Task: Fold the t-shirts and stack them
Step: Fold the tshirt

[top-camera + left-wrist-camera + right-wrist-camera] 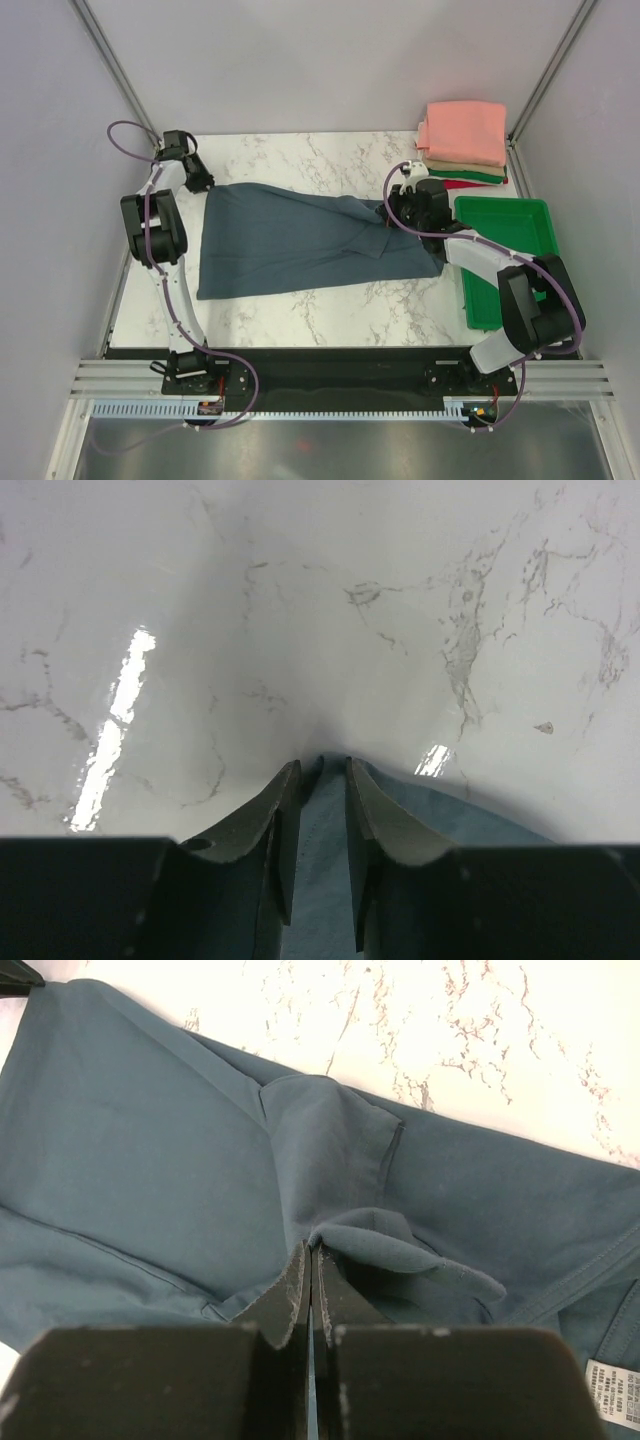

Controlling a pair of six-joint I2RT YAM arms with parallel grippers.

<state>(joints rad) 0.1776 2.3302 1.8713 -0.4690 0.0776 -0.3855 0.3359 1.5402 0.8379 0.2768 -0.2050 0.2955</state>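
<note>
Items counted: one slate blue-grey t-shirt [290, 245], spread at centre; four folded t-shirts [463, 135], stacked at upper right; one green plastic tray [505, 225], right side; two robot arms, left arm [160, 230] and right arm [500, 270].

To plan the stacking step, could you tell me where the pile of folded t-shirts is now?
In the top view, the folded pile sits at the far right corner of the table, just behind the green tray.

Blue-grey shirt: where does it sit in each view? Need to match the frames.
Top external: blue-grey shirt spread mid-table.
Left wrist: only its edge, bottom centre.
Right wrist: fills most of the frame, marble along the top.
Shared landmark: white marble tabletop, in all three.
</note>
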